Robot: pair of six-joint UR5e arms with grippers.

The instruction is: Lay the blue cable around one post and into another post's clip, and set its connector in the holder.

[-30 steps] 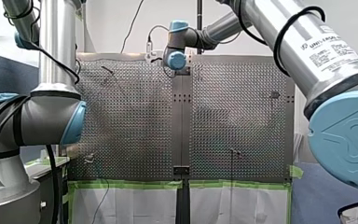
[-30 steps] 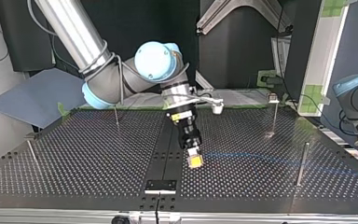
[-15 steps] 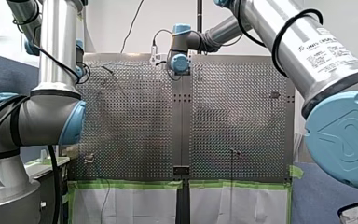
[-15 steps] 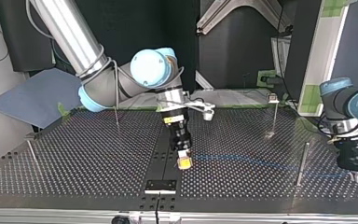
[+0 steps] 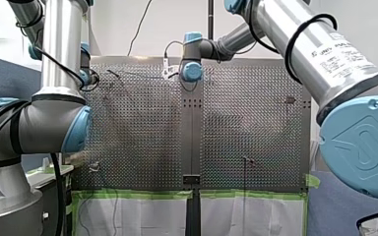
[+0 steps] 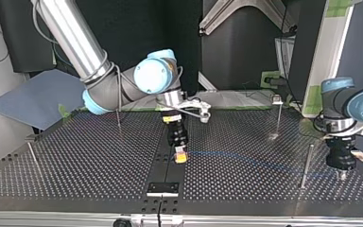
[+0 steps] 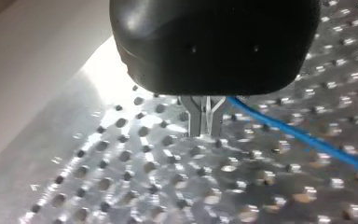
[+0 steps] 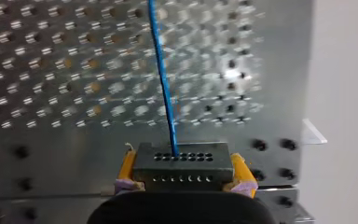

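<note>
Four thin posts stand on the perforated table (image 6: 75, 175) in the top view: a far-left post (image 6: 118, 118), a near-left post (image 6: 32, 155), a clip post (image 6: 279, 117) with a small fitting on its top at the far right, and a near-right post (image 6: 306, 165). Our right gripper (image 6: 181, 157) hangs over the dark centre strip (image 6: 163, 165). Its yellow pads (image 8: 239, 173) are closed on the black connector (image 8: 182, 163), which sits square between them in the right wrist view, rows of small holes facing ahead. So the connector is in the gripper's hold, apart from the small black block (image 6: 162, 188) at the strip's near end. The blue cable (image 8: 164, 88) leaves the connector's upper row and runs straight ahead over the table. In the top view it stretches toward the view's right, past the near-right post (we cannot tell on which side), to our left gripper (image 6: 342, 176). The left wrist view shows that gripper's tip close to the table with the cable just beside it; whether it is open or closed we cannot tell
</note>
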